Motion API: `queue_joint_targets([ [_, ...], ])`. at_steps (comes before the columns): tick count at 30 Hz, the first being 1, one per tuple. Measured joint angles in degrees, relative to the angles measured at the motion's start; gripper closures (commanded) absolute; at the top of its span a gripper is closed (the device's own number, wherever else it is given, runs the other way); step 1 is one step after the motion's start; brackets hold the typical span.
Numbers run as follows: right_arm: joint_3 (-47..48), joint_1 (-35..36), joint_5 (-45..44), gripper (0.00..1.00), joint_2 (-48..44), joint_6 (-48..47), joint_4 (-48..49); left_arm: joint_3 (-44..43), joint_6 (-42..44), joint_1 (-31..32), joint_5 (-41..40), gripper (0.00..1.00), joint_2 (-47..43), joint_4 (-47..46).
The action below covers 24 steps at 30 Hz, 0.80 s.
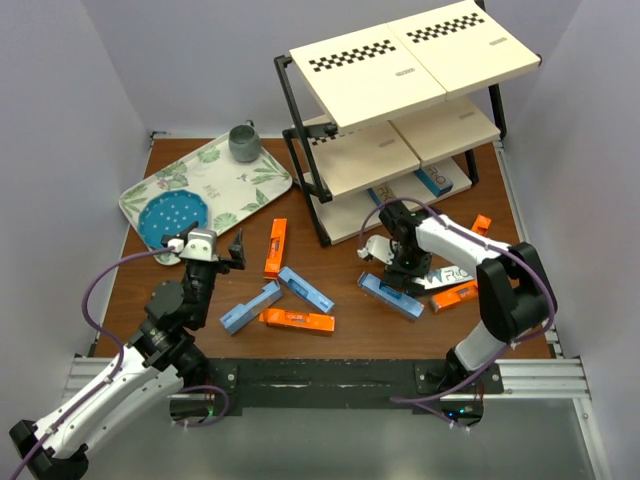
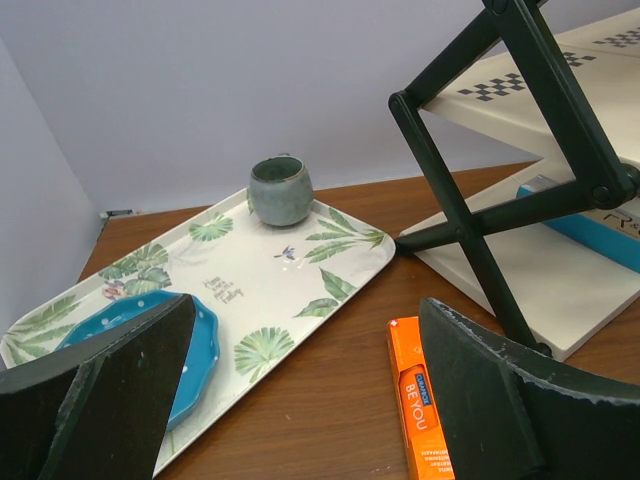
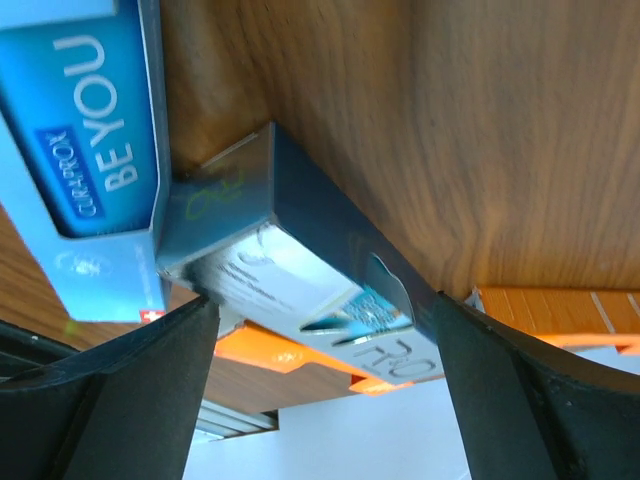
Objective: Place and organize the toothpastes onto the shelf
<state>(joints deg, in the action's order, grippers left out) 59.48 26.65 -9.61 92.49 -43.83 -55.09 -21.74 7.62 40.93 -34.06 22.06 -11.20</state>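
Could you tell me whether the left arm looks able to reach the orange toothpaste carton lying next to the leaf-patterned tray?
Probably yes: the left hand is open, and the orange carton lies flat just ahead of it, with nothing between them.

toothpastes (image 1: 298, 319): orange, blue, silver, flat before shelf (image 1: 370, 90) | some on bottom tier
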Motion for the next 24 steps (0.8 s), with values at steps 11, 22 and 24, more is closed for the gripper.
queue_joint_targets([
  [11, 0.7, 2.7, -1.3, 0.42, 5.6, -1.6, 1.5, 0.0, 0.0, 0.0, -0.1, 0.01, 0.0, 0.0],
  [22, 13.5, 12.9, -1.3, 0.55, 15.5, -1.6, 1.1, 0.0, 0.0, 0.0, 0.0, 0.01, 0.7, 0.0],
  [24, 16.4, 14.4, -1.4, 0.54, 17.6, -1.6, 0.6, 0.0, 0.0, 0.0, 0.0, 0.01, 0.8, 0.0],
])
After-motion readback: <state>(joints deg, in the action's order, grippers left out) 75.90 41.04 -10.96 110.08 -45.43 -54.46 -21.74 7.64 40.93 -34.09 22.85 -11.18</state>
